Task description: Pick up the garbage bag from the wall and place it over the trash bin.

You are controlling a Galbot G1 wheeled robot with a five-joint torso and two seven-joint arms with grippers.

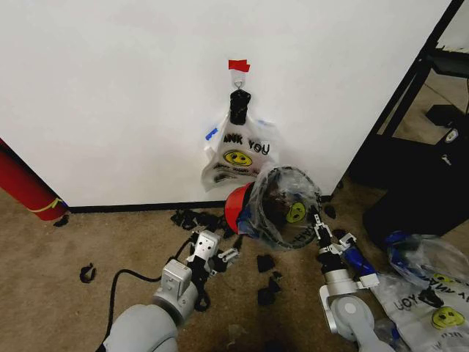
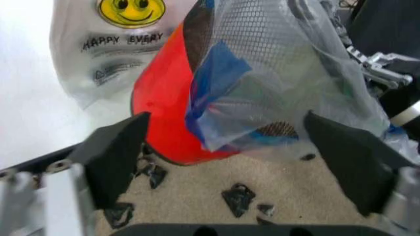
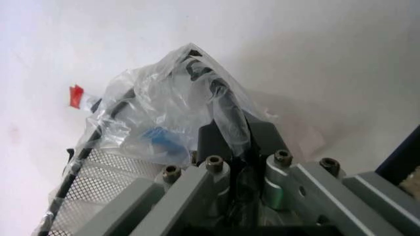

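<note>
Now the tipped trash bin [image 1: 253, 209], mouth rightward, wears the garbage bag [image 1: 293, 205], right end effector [image 1: 316, 224] clamping it.

Tan carpet floor [image 1: 110, 242] (scattered with black plastic scraps); printed plastic bags [image 1: 432, 304] lie at its right.

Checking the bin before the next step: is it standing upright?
No. The bin is tipped, its red base toward the wall, with the bag around it.

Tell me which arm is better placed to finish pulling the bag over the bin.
Probably the right. The right gripper is already shut on the garbage bag at the tilted trash bin; the left gripper sits open on the bin's red-base side.
</note>
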